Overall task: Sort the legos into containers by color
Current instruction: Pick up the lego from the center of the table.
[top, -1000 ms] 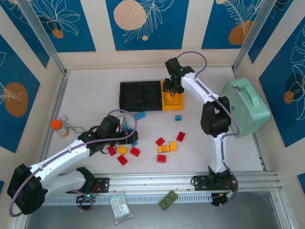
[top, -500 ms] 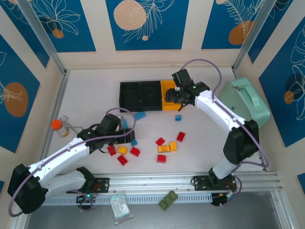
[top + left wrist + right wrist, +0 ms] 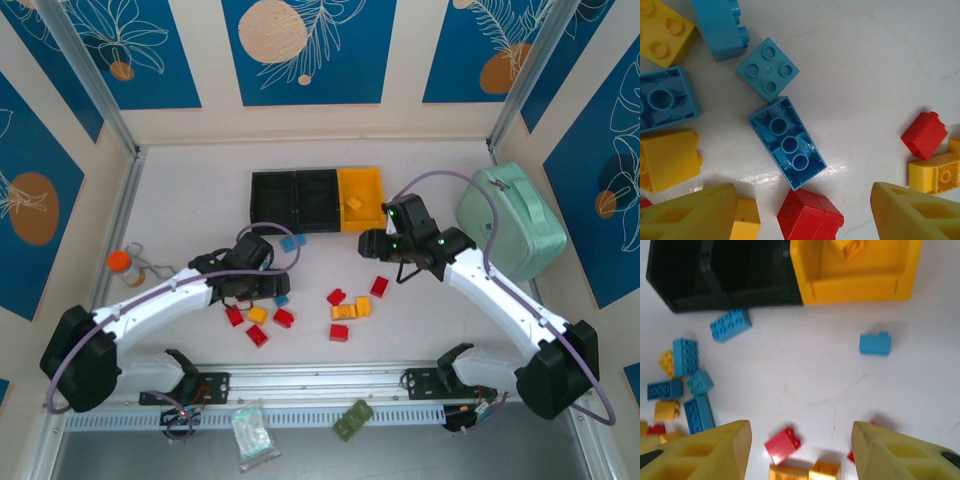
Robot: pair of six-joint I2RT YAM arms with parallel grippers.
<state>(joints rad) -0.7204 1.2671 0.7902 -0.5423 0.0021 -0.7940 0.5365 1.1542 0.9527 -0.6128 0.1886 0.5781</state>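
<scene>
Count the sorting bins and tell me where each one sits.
3, joined in a row at the back: left black bin, middle black bin, and yellow bin at the right end, holding a yellow brick.

Yellow brick point(image 3: 852, 247) in yellow bin point(image 3: 855, 287) cut by top edge, 2 yellow bricks point(image 3: 790, 473) blurred at bottom edge

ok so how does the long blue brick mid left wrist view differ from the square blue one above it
The long blue brick lies upside down, its hollow underside and three tubes showing; the square blue brick sits studs up, four studs on top. The long blue brick is oblong, the square blue brick shorter. Its blue is deeper; the square one is nearer teal. Both lie loose on the white table.
</scene>
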